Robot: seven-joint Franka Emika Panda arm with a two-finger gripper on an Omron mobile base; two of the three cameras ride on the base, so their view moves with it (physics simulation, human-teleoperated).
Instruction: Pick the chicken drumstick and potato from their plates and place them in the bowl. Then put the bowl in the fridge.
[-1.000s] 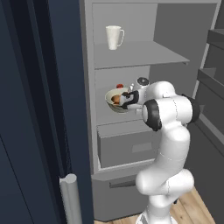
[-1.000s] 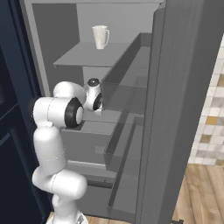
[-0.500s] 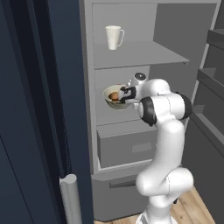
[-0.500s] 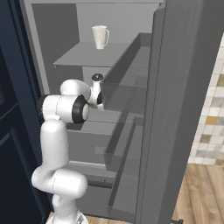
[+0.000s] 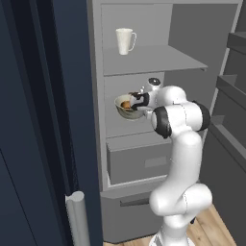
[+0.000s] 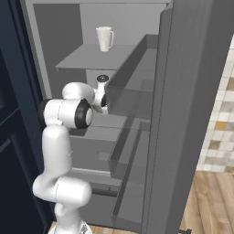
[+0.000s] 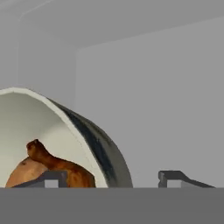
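The bowl [image 5: 127,109] is inside the open fridge [image 5: 192,43], at the level of the middle shelf. In it lie the dark reddish-brown chicken drumstick [image 7: 57,162] and the paler potato [image 7: 24,173], which touch each other. My gripper [image 5: 138,101] is at the bowl's right rim and open. In the hand view the gripper [image 7: 109,179] straddles the bowl's wall [image 7: 98,144], one fingertip [image 7: 48,177] inside and the other well clear outside. I cannot tell whether the bowl rests on the shelf. The plates are out of view.
A white mug [image 5: 125,41] stands on the upper shelf. A closed drawer [image 5: 139,158] sits below the bowl's shelf. The open fridge door [image 6: 192,114], with its bins, stands close on the right. Dark navy cabinets [image 5: 38,120] wall off the left.
The jaws have spread apart off the bowl's rim. The bowl, with the food in it, has stayed at about the same place on the middle shelf.
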